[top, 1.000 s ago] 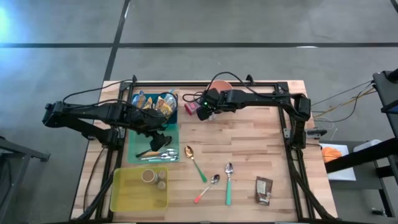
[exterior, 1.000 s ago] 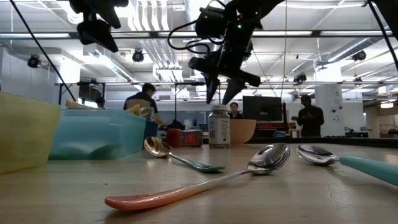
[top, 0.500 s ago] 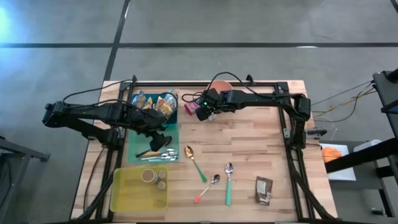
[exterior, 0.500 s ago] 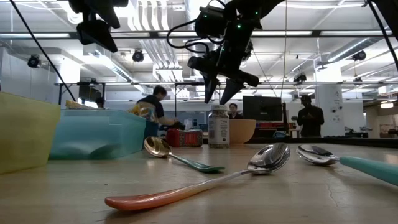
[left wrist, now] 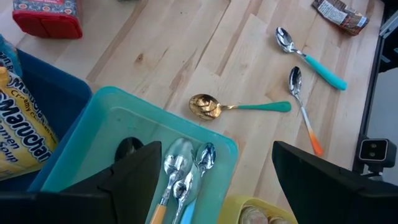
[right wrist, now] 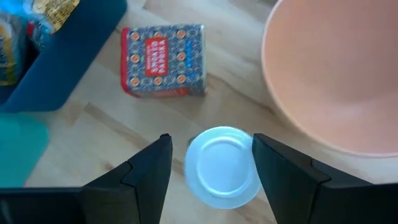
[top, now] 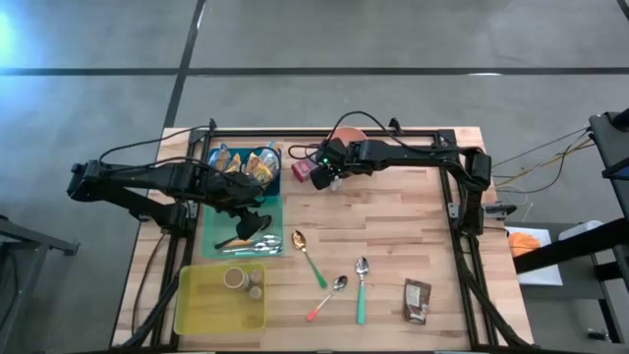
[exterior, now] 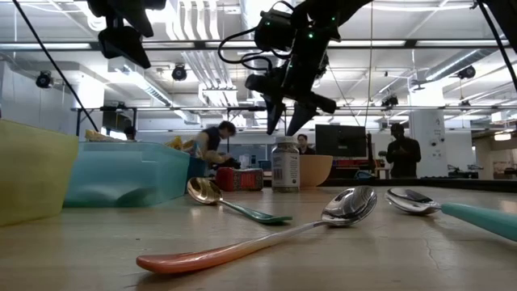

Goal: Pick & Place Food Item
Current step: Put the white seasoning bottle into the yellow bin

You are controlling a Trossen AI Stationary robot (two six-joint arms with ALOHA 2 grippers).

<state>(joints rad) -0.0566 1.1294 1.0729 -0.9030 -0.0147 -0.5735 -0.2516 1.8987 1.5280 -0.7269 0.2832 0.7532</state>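
On the table's left stand three bins in a column: a yellow bin (top: pixel 218 299) nearest the front edge, holding what look like three round items; a teal tray (top: pixel 242 228) behind it with several utensils lying inside; a dark blue bin (top: pixel 246 168) at the back, filled with snack packets. Three spoons lie on the bare wood to their right: a gold-bowled spoon with a green handle (top: pixel 308 256), a steel spoon with an orange handle (top: pixel 328 296), and a steel spoon with a teal handle (top: pixel 361 289); one dark food packet (top: pixel 417 300) lies farther right, near the front edge. At the back sit one red box (top: pixel 302 172), one white-lidded jar (right wrist: pixel 222 166) and one peach bowl (right wrist: pixel 329 68), the jar between box and bowl.

The left arm stretches in from the left, its left gripper (top: pixel 254 222) hanging above the teal tray, fingers spread wide and holding nothing; the right arm reaches from the right across the back of the table, its right gripper (exterior: pixel 285 121) pointing down directly over the jar's lid, fingers parted to either side of it, clear of the jar and empty.
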